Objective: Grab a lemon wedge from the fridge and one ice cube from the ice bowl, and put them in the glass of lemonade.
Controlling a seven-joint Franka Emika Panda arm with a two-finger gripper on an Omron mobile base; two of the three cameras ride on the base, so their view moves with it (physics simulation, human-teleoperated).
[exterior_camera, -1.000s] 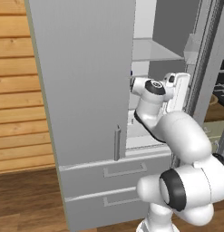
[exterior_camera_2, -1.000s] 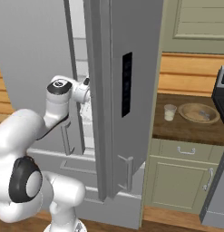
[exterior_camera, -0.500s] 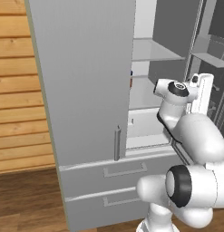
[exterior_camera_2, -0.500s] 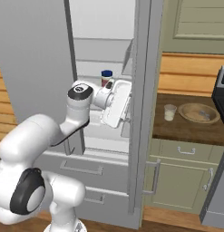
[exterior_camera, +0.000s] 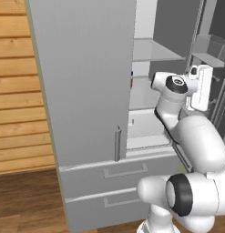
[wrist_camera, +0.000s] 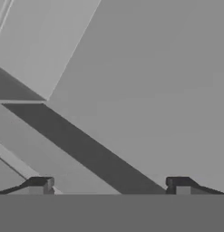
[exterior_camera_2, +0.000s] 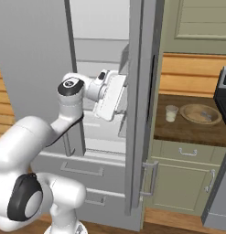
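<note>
We are holding our gripper point(wrist_camera: 109, 185) wide open and empty against the fridge point(exterior_camera: 86, 91) door's grey inside, with some of the fridge's shelves in view.

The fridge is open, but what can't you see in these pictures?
- Lemon wedge: cannot be picked out inside the fridge; in the left base view the closed door and the arm hide much of the shelves.
- Ice: the bowl on the counter is too small in the right base view to show cubes clearly.
- Hand view: the fingers point at plain grey panels, too close to tell which part.
</note>
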